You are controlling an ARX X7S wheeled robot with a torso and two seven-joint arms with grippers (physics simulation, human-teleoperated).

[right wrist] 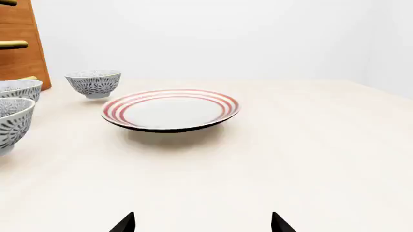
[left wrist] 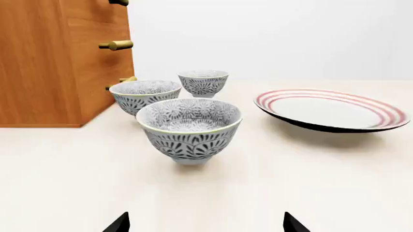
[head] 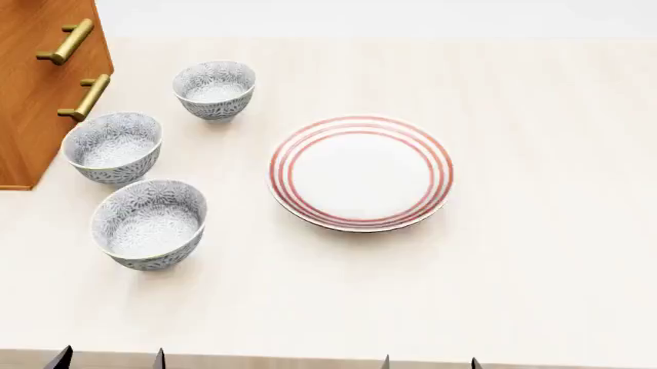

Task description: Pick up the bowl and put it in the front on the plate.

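My head view: front bowl (head: 150,224) sits at 8 o'clock of plate (head: 361,172) on worktop (head: 534,261) | left end effector (left wrist: 205,226) spread, empty | right end effector (right wrist: 202,225) likewise | both wrist views show bowl side.

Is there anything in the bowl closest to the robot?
Empty. The front bowl stands upright, and both the head and left wrist views show its patterned inside.

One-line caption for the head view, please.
Three patterned bowls, front bowl nearest, line up left of the empty red-ringed plate; both pincers wait open at the table edge.
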